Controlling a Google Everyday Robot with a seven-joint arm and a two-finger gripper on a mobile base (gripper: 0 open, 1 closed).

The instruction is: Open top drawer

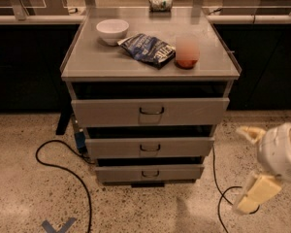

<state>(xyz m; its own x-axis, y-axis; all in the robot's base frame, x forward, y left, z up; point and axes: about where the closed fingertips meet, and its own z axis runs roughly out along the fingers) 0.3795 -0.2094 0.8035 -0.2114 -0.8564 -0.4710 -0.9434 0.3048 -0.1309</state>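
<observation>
The top drawer (150,111) is the widest grey front of three, with a small dark wire handle (151,111) at its centre. It stands slightly out from the cabinet, with a dark gap above it. The middle drawer (149,147) and bottom drawer (149,173) sit below it. My gripper (250,169) is at the lower right, over the floor and well to the right of the drawers. It touches nothing, and its cream fingers (256,194) stand apart.
On the cabinet top (87,62) are a white bowl (112,30), a blue chip bag (149,49) and a blurred red apple (186,53). A can (160,3) lies behind. Black cables (63,166) loop on the speckled floor on both sides.
</observation>
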